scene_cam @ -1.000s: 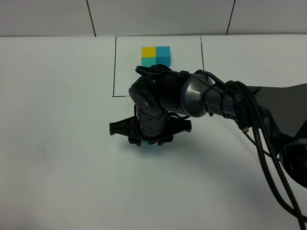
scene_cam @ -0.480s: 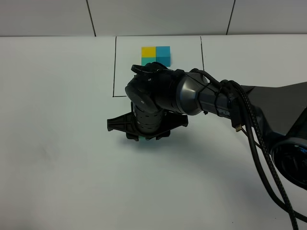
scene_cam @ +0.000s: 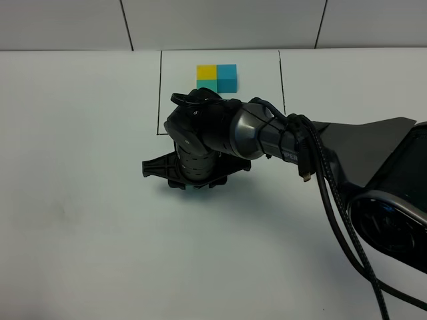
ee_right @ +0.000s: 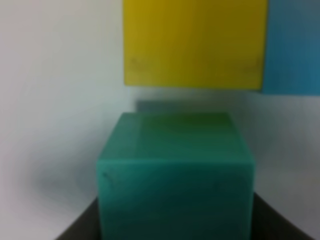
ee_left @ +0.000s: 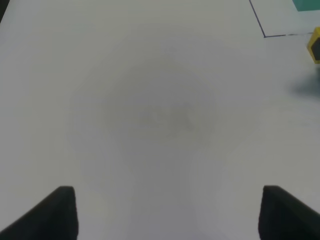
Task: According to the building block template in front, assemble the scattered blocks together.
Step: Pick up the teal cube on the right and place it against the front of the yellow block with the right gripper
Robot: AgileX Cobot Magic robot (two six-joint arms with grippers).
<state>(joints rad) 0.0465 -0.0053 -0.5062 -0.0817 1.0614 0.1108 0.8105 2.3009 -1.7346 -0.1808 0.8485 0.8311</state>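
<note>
A: Right gripper (scene_cam: 195, 181) is clamping narrow on the teal-green cube (ee_right: 174, 170), jaws hugging two opposite sides. The cube is sitting just short of the yellow cube (ee_right: 194, 42), with a shadowed gap showing between them. Can't tell whether it's touching the surface. The blue cube (ee_right: 294, 47) is lying against yellow's side.

B: The template (scene_cam: 217, 77) is sitting inside its black frame (scene_cam: 160, 93), green in front of yellow. My judgement: be squaring green's face to yellow alone, closing the gap slowly, then letting go without nudging the pair.

A: Left gripper (ee_left: 172, 212) is idling wide over bare surface, holding nothing.

B: The table (scene_cam: 80, 227) is looking flat, plain, matte white. A pale panelled wall (scene_cam: 220, 23) is running behind it, and cables (scene_cam: 337, 213) are trailing along the right arm.
</note>
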